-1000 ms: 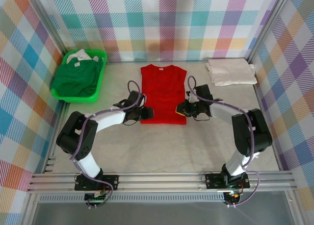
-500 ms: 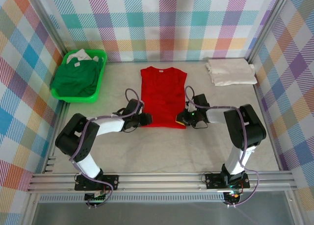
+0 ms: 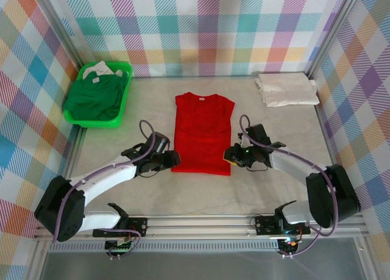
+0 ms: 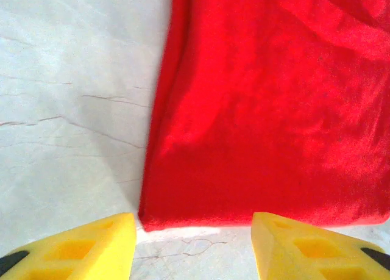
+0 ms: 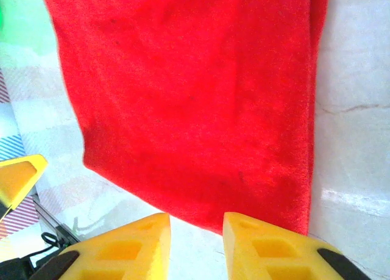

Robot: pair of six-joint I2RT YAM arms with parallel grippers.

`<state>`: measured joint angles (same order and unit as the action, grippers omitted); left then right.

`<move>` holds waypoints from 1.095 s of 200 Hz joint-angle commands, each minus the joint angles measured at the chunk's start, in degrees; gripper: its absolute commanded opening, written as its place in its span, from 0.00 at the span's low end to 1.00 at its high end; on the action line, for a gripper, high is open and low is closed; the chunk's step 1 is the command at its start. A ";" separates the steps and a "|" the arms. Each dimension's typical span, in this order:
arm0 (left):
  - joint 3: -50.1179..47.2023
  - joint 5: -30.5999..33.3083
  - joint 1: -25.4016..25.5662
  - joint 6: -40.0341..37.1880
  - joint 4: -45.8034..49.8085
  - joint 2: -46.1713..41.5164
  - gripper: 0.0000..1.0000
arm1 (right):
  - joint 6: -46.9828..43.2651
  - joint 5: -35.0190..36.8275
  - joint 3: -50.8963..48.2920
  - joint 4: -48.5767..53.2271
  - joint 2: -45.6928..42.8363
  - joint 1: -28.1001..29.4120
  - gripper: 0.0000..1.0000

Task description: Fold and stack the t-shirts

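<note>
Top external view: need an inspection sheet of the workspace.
Surface: pale table, faint hairline marks.
Job's things: red t-shirt flat at centre, sleeves folded in; cream-white t-shirt folded at far right; dark green t-shirt bunched in the basket.
Clutter: bright green basket at far left.
Grippers: left gripper at the red shirt's near-left corner, fingers apart, nothing between them; right gripper at the near-right corner, fingers narrowly apart, nothing between them.
Cables: left arm cable and right arm cable looped above the wrists, off the cloth.
Surroundings: plaid walls, aluminium rail.
</note>
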<state>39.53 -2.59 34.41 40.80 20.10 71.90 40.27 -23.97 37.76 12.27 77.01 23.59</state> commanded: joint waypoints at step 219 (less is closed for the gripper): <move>1.42 -6.66 0.39 0.38 -6.27 13.65 0.18 | 2.90 2.52 -6.33 -1.99 -3.07 -0.16 0.32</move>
<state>39.22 -7.90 33.87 41.71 16.73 84.38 41.69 -21.45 32.69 9.98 76.16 23.59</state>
